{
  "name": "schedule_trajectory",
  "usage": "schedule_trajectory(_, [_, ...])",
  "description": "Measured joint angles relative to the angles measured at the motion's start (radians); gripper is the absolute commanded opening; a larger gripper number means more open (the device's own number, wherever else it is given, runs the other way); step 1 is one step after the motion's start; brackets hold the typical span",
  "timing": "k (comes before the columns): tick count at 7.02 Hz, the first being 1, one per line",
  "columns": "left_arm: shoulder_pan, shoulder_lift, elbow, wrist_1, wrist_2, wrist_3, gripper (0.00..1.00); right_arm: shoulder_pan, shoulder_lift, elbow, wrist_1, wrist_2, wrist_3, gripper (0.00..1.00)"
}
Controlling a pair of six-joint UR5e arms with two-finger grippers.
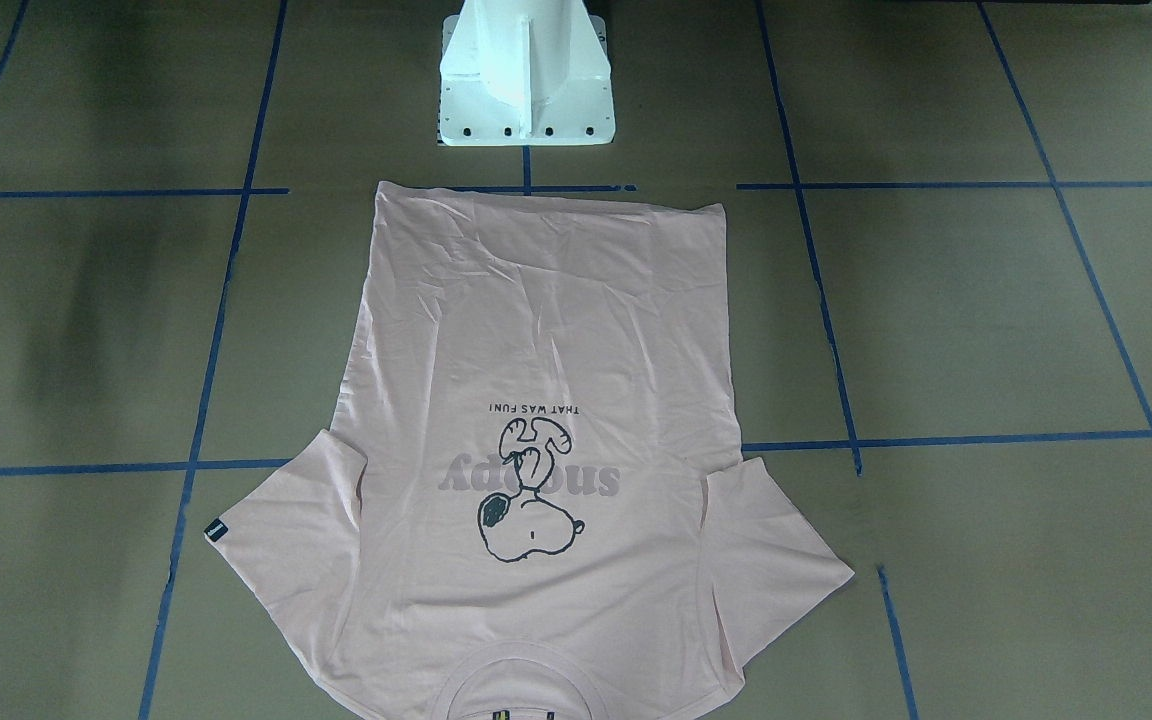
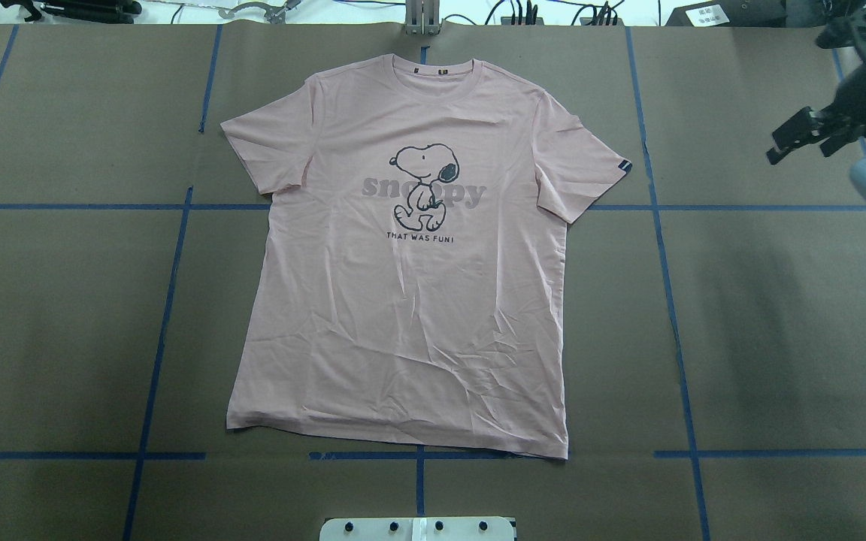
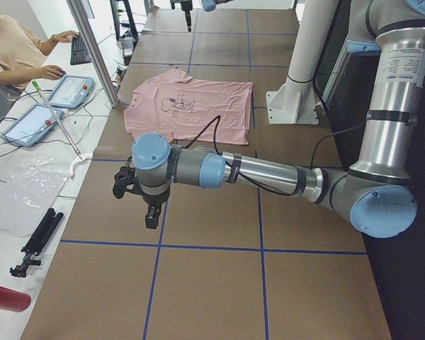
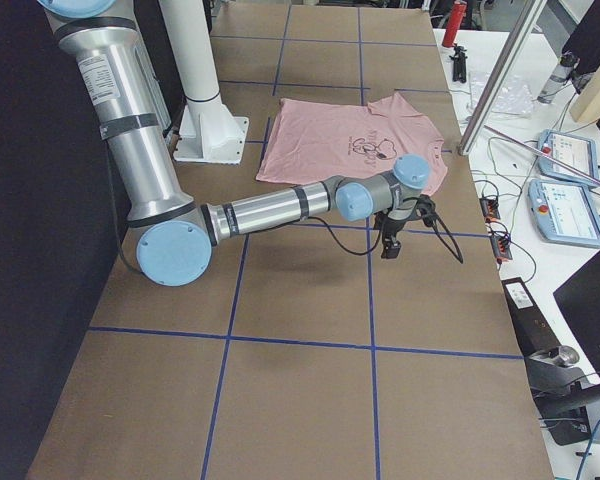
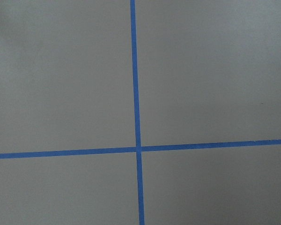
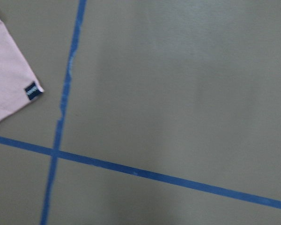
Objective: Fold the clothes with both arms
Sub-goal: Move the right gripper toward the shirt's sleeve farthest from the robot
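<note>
The pale pink T-shirt (image 2: 403, 300) lies flat in the middle of the table, Snoopy print up, collar at the far edge and hem toward the robot; it also shows in the front-facing view (image 1: 546, 330). My right gripper (image 2: 809, 143) hovers above bare table well to the right of the shirt's right sleeve, jaws apart and empty. The right wrist view shows only that sleeve's corner (image 6: 9, 79) with its dark label. My left gripper (image 3: 150, 216) hangs above bare table off the shirt's left side; it shows only in the exterior left view, so I cannot tell whether it is open or shut.
The white pedestal base (image 1: 526, 90) stands just behind the shirt's hem. Blue tape lines (image 5: 136, 93) grid the brown table. A metal pole (image 3: 92, 49), teach pendants (image 3: 71, 91) and a seated operator (image 3: 14, 53) are beyond the table's far edge.
</note>
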Motion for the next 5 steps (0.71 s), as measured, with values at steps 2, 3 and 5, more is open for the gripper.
schedule_trajectory(2, [0.001, 0.040, -0.007, -0.103, -0.008, 0.000, 1.00, -0.122, 0.080, -0.049, 0.150, -0.066, 0.303, 0.99])
schedule_trajectory(3, [0.001, 0.050, -0.007, -0.128, -0.009, 0.000, 1.00, -0.150, 0.120, -0.141, 0.275, -0.114, 0.498, 0.95])
schedule_trajectory(5, [0.001, 0.059, -0.008, -0.142, -0.018, 0.000, 1.00, -0.217, 0.175, -0.290, 0.453, -0.267, 0.835, 0.83])
